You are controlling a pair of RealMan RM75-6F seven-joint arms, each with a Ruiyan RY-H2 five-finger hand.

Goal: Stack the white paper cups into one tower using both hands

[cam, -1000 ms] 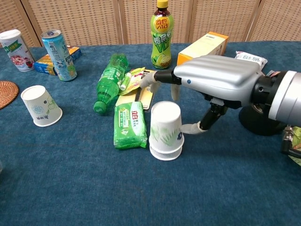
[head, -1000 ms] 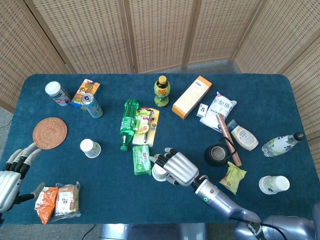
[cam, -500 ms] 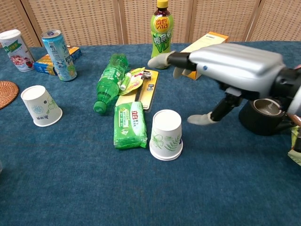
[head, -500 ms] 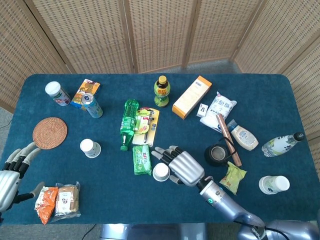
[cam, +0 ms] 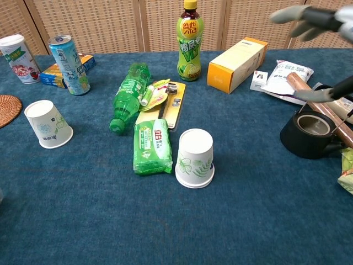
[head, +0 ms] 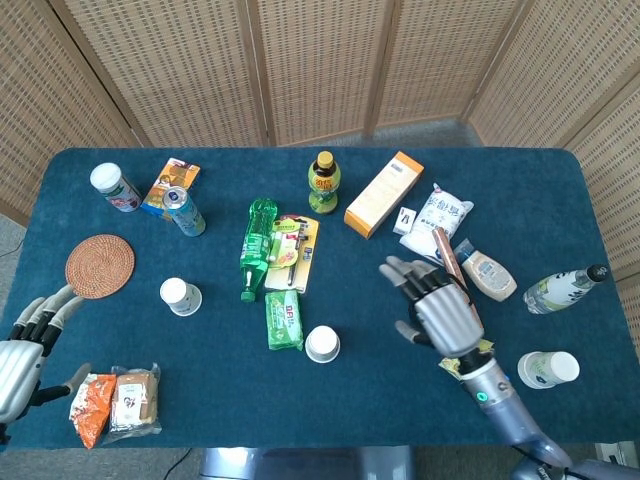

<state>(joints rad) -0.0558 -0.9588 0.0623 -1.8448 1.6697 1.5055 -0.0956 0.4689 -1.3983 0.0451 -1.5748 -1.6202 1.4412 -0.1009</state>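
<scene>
White paper, upside down: a stack of two cups (head: 322,343) stood near the bench's (head: 560,200) front middle, just right of the green wipes pack (head: 283,320). Head view: a lone cup (head: 180,296), also inverted, stood well apart to the left, right of the woven coaster (head: 99,266). Right robot hand (head: 435,312) hovered over the black pot (mostly hidden), fingers spread, holding nothing, well right of the stack. Left robot hand (head: 22,352) sat at the bench's front-left edge, fingers apart, empty, next to the snack packets (head: 118,400). A cup-shaped white container (head: 547,369) sat at far right; could not tell whether it counts as a task cup.

Chest view: the stack showed one rim just below the other, nested and upright, touching the bench. The lone cup stood flat on its rim. Right robot hand (cam: 314,19) was blurred in the upper right corner, fingers open. Left robot hand not in this view.

Risks, judged: the lone cup is light and thin-walled; a hard squeeze by the left robot hand could crush it. Carrying it across, the green bottle (cam: 128,96) and wipes pack lie close to the path and could be knocked. Lowering it off-centre could tip the stack, so steadying it with the right robot hand seems wise.
</scene>
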